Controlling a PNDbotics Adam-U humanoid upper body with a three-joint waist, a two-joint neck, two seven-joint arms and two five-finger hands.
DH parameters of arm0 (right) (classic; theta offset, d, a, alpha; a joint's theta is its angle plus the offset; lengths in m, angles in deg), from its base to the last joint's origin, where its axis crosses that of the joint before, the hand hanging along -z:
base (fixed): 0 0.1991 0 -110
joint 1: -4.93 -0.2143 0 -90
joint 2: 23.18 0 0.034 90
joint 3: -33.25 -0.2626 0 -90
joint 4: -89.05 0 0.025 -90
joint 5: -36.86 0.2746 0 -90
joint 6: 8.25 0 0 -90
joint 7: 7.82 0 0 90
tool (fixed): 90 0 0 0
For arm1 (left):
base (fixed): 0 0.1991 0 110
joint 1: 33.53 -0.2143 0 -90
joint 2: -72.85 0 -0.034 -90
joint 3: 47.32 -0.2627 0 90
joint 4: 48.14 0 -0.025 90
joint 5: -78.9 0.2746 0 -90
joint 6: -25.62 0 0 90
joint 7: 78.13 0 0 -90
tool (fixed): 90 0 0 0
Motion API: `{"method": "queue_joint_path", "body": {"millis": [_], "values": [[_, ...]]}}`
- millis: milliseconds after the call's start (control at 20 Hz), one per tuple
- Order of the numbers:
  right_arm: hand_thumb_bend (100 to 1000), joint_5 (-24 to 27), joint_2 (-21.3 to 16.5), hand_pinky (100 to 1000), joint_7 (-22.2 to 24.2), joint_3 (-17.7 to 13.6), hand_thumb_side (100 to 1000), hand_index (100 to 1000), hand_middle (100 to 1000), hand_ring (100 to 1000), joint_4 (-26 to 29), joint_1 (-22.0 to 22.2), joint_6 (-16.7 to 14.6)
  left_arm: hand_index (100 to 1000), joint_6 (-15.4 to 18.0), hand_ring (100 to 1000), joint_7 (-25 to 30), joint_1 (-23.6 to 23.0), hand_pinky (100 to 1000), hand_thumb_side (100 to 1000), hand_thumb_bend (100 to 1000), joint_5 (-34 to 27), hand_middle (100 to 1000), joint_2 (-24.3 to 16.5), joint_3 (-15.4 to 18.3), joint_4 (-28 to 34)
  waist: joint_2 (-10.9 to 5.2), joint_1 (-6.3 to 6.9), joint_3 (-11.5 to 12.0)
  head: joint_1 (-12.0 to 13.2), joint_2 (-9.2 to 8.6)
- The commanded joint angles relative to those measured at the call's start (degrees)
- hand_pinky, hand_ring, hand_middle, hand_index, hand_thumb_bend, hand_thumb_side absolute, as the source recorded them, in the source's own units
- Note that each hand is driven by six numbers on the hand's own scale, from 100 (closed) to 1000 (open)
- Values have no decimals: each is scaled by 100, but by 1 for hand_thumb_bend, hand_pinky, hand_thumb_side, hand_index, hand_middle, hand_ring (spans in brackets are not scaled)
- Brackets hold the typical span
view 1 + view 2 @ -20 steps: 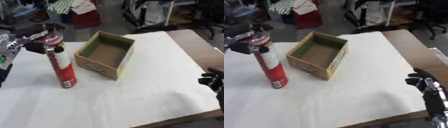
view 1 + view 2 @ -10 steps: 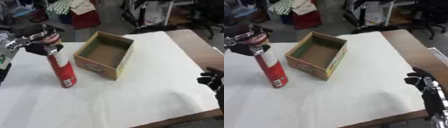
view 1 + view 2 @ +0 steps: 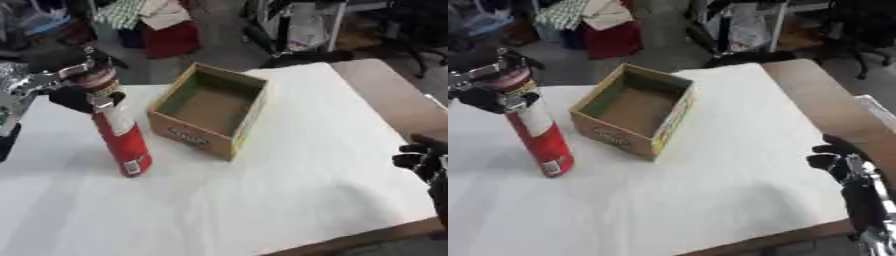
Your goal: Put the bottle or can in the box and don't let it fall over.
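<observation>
White table cover (image 3: 262,200) spanned most of the view, brown tabletop (image 3: 385,95) bare along the right edge. Counted one can (image 3: 118,132), tall, red and white, standing slightly tilted on the cover just left of one open cardboard box (image 3: 210,112), not touching it. Left hand (image 3: 74,92) clamped around can's top. Right hand (image 3: 842,162) idle at lower right edge, fingers mostly open, holding nothing. Plenty of open cover in front.

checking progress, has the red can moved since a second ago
Yes, slightly. The red can, held at its top by the left hand, has tilted a little, its top leaning away from the cardboard box; its base has stayed put.
</observation>
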Motion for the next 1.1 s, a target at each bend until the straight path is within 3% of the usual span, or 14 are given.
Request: {"method": "queue_joint_path", "body": {"millis": [50, 550, 850, 1100], "values": [[100, 6, -75, 727, 4, -14, 847, 817, 644, 659, 55, -49, -15, 710, -109, 264, -35, 141, 196, 385, 100, -179, 387, -310, 17, 253, -44, -19, 10, -19, -53], [100, 0, -85, 728, 0, -11, 847, 818, 643, 658, 55, -34, -9, 703, -568, 256, -649, 535, 181, 332, 100, -542, 376, -610, 229, 1019, -88, -3, 4, -24, -90], [100, 18, -81, 728, 49, 43, 846, 818, 643, 658, 50, -51, -5, 699, -707, 254, -1491, 703, 180, 338, 100, -356, 358, -260, 202, 1002, -87, -5, -98, 51, -131], [100, 56, -62, 728, 122, 126, 844, 818, 644, 659, 69, -180, 2, 702, -645, 255, -2051, 746, 178, 341, 100, 116, 366, 243, 138, 638, -25, -5, -349, 184, -185]]}}
